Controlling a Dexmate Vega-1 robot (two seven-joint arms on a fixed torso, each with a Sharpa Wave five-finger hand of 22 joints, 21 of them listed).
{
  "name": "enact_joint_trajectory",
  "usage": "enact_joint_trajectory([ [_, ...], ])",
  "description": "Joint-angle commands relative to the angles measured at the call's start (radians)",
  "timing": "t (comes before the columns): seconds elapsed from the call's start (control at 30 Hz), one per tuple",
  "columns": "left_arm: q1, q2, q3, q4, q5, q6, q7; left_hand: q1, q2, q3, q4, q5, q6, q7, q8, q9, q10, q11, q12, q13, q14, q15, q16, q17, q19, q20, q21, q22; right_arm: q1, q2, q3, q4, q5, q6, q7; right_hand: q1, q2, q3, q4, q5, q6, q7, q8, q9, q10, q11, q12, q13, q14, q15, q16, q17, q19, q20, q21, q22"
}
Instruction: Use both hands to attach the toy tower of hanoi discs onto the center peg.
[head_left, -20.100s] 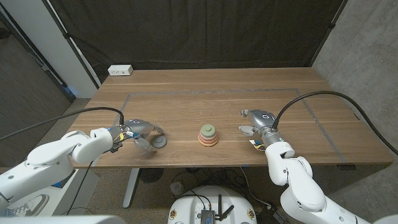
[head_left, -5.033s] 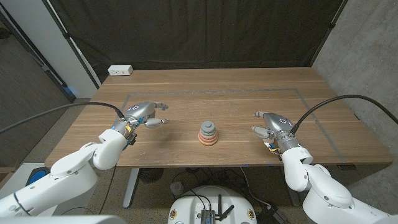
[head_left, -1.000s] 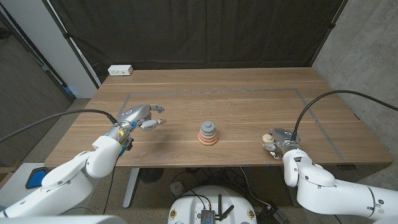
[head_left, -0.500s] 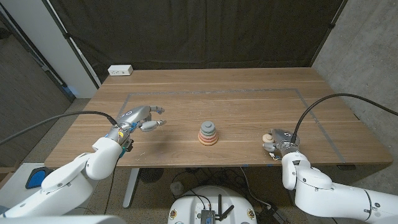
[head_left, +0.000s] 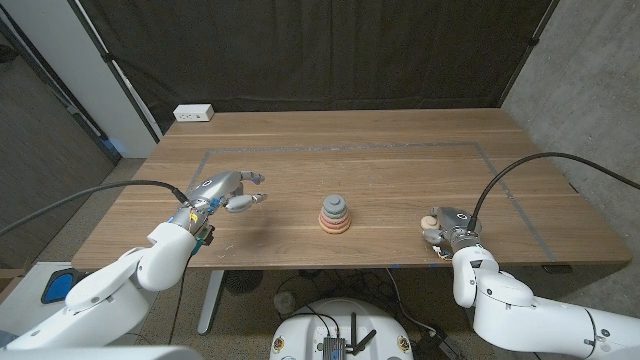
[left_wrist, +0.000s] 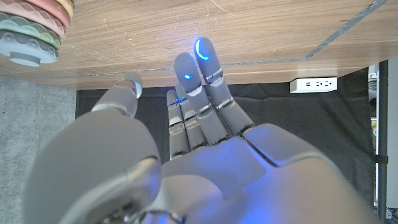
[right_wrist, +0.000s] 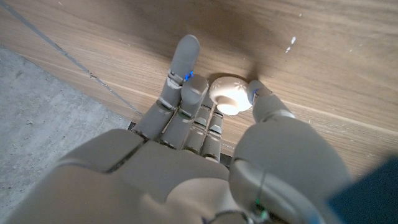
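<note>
A stack of discs (head_left: 335, 215) stands at the table's middle, pink at the bottom, green above it and grey on top. It also shows at the edge of the left wrist view as the stack (left_wrist: 31, 28). My left hand (head_left: 228, 190) hovers left of the stack, fingers spread and holding nothing; the left wrist view shows its fingers (left_wrist: 199, 74) stretched out. My right hand (head_left: 446, 229) sits near the front edge, right of the stack. It pinches a small cream disc (head_left: 429, 219) between thumb and fingers, seen close up as the cream disc (right_wrist: 229, 94) against the wood.
A white power strip (head_left: 193, 113) lies at the table's far left corner. Grey tape lines (head_left: 340, 148) mark a rectangle on the wooden table (head_left: 380, 175). A dark curtain hangs behind the table. Black cables run from both arms.
Over the last second almost nothing has moved. Since five seconds ago my right hand has drawn back toward the front edge and now has the cream disc at its fingers.
</note>
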Motion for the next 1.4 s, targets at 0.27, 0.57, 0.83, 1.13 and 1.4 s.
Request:
enact_joint_trajectory([
  [0.27,0.003,-0.017,-0.009,0.006,0.001,-0.026,0.009,-0.002,0.011,0.012,0.000,0.006,0.014,-0.004,0.005,0.005,0.016,0.001,0.005,0.003,0.001,-0.072,-0.002,0.004,0.003,-0.094,-0.003,0.002,-0.094,-0.010,0.105,0.000,0.022,0.086,-0.070,0.082,0.056,0.017,0.007,-0.003,0.118,-0.004,0.069,0.031,0.182,-0.066,0.013,0.021,0.128,-0.051,0.096,0.013,0.086,-0.073,0.031,-0.001],
  [0.57,-0.003,-0.017,-0.011,0.001,0.009,-0.015,-0.003,-0.004,0.012,0.017,-0.003,0.007,0.023,-0.005,0.007,0.006,0.026,0.002,0.007,0.003,0.005,-0.072,0.002,0.007,0.007,-0.096,-0.002,0.002,-0.124,-0.021,0.153,-0.022,0.024,0.118,-0.066,0.093,0.071,0.021,0.008,-0.004,0.154,0.011,0.085,0.031,0.203,-0.058,0.003,0.016,0.152,-0.050,0.112,0.012,0.103,-0.073,0.031,-0.003],
  [0.83,-0.005,-0.007,-0.025,0.000,0.020,-0.011,-0.020,-0.007,0.011,0.020,-0.004,0.007,0.022,-0.006,0.005,0.007,0.023,0.003,0.004,0.003,0.005,-0.072,0.002,0.007,0.008,-0.098,-0.002,0.003,-0.148,-0.052,0.196,-0.071,0.024,0.121,-0.059,0.105,0.076,0.026,0.004,-0.002,0.153,0.012,0.088,0.036,0.201,-0.051,-0.004,0.021,0.161,-0.050,0.118,0.013,0.108,-0.074,0.028,-0.004],
  [1.13,-0.034,-0.010,-0.005,0.023,0.020,-0.030,-0.012,-0.009,0.009,0.023,-0.006,0.007,0.017,-0.005,0.002,0.007,0.017,0.002,0.001,0.004,0.004,-0.072,0.002,0.006,0.008,-0.098,-0.002,0.003,-0.117,-0.057,0.171,-0.113,-0.008,0.089,-0.032,0.110,0.076,0.027,0.003,-0.001,0.150,0.012,0.089,0.037,0.201,-0.051,-0.008,0.025,0.164,-0.050,0.121,0.013,0.111,-0.073,0.026,-0.004],
  [1.4,-0.043,-0.010,0.005,0.033,0.017,-0.033,-0.007,-0.010,0.006,0.025,-0.007,0.007,0.017,-0.006,0.002,0.008,0.018,0.001,0.001,0.004,0.004,-0.072,0.002,0.004,0.010,-0.099,-0.001,0.003,-0.092,-0.067,0.152,-0.150,-0.029,0.069,-0.013,0.114,0.074,0.027,0.001,0.000,0.155,0.011,0.092,0.038,0.202,-0.053,-0.011,0.028,0.166,-0.050,0.123,0.013,0.113,-0.073,0.024,-0.005],
])
